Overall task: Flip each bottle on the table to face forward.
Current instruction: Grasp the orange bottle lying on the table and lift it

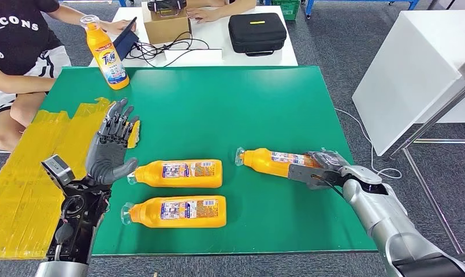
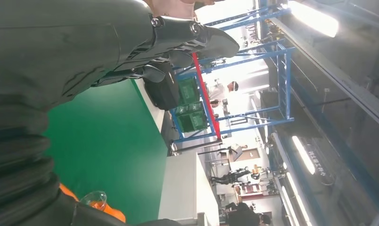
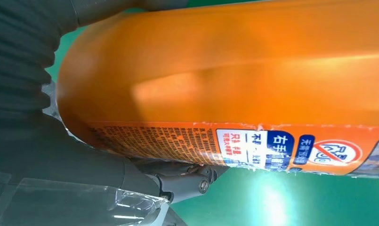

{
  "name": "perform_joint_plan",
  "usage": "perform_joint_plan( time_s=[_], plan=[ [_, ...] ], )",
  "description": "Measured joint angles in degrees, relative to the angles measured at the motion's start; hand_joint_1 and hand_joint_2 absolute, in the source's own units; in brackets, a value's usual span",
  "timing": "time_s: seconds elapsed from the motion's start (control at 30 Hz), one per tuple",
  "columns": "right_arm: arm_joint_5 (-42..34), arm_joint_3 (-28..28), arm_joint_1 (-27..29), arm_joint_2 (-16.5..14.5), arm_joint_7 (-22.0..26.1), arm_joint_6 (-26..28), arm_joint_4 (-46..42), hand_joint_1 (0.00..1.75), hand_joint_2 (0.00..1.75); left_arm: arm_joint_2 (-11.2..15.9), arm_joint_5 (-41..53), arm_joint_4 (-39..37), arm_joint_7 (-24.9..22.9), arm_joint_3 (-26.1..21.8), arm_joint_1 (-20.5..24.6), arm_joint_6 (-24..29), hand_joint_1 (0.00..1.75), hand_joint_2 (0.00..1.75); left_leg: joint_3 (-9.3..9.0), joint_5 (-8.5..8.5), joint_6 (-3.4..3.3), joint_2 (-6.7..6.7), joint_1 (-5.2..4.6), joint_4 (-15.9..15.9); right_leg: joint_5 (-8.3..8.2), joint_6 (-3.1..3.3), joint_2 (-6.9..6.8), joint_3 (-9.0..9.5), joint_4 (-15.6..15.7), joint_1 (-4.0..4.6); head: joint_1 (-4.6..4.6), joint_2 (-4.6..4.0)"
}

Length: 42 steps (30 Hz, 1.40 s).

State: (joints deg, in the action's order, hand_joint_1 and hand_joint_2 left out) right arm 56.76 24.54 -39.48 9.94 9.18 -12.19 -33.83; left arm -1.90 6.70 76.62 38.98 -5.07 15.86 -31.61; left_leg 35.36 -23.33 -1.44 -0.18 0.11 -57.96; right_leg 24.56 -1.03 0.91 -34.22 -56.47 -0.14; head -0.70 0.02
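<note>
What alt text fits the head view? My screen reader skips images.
The right hand grips an orange bottle lying on a green table. Two more bottles lie near the open left hand; a fourth stands upright.

Green table (image 1: 264, 109) sits mid-floor on grey carpet (image 1: 334, 40). Just behind it a white table (image 1: 218, 34) carries a black case (image 1: 257, 33) and a cardboard box (image 1: 167, 26). Right of it, a white cabinet (image 1: 415, 69); blue racking (image 2: 277, 89) beyond, under strip lights (image 2: 314, 19).

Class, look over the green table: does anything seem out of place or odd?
Yes. Yellow tape patches the green table's left edge in uneven strips. Three orange bottles lie flat; the right robot hand grips one, while another stands upright.
</note>
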Motion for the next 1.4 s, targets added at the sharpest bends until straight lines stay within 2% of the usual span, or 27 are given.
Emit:
perform_joint_plan(
  time_s=[0.37, 0.53, 0.7, 1.0, 1.17, 1.4],
  plan=[
    [-2.0, 1.3, -0.3, -0.7, 0.0, 4.0, 2.0, 1.75, 1.75, 0.0, 0.0, -2.2, -0.2, 0.0, 1.0, 0.3, 0.00, 1.75, -0.03, -0.01, 0.01, 0.01, 0.01, 0.0, 0.01, 0.00, 0.01, 0.01, 0.0, 0.02, -0.01, 0.00],
    [-5.7, 0.0, 2.7, -1.5, -0.5, 11.0, -0.2, 1.75, 1.75, 0.0, 0.2, -2.2, 0.2, -0.1, -0.4, 0.8, 0.00, 1.75, -0.03, -0.01, 0.01, 0.00, 0.03, 0.0, 0.01, 0.01, 0.00, 0.06, 0.0, 0.05, 0.00, 0.00],
    [-12.7, -5.8, 9.9, -5.2, -0.2, 21.1, -9.2, 1.75, 1.75, -0.5, 1.9, 0.0, -1.2, -0.2, -3.8, 1.2, 0.00, 1.75, 0.07, -0.01, 0.02, -0.03, 0.06, 0.0, 0.03, 0.02, -0.02, -0.06, 0.0, 0.07, -0.02, 0.00],
    [-19.6, -13.3, 21.0, -12.0, 4.2, 28.6, -24.5, 1.75, 1.75, -3.9, 2.6, 4.1, -8.7, 0.9, -6.4, 2.6, 0.00, 1.75, 0.27, -0.04, 0.04, -0.28, 0.10, 0.0, 0.18, -0.04, -0.27, -0.18, 0.0, 0.07, 0.00, 0.00],
    [-20.1, -14.5, 25.2, -15.6, 7.2, 33.7, -30.9, 1.75, 1.75, -5.7, -1.7, 4.7, -13.3, 3.5, -6.8, 4.9, 0.00, 1.75, 0.29, -0.05, 0.04, -0.28, 0.08, 0.0, 0.19, -0.07, -0.27, -0.20, 0.0, 0.05, 0.00, 0.00],
    [-20.8, -14.1, 26.5, -17.9, 11.7, 37.8, -33.6, 1.75, 1.75, -6.7, -9.1, 4.7, -16.0, 6.7, -6.6, 6.0, 0.00, 1.75, 0.28, -0.05, 0.04, -0.27, 0.08, 0.0, 0.18, -0.07, -0.26, -0.20, 0.0, 0.06, -0.01, 0.00]
  ],
)
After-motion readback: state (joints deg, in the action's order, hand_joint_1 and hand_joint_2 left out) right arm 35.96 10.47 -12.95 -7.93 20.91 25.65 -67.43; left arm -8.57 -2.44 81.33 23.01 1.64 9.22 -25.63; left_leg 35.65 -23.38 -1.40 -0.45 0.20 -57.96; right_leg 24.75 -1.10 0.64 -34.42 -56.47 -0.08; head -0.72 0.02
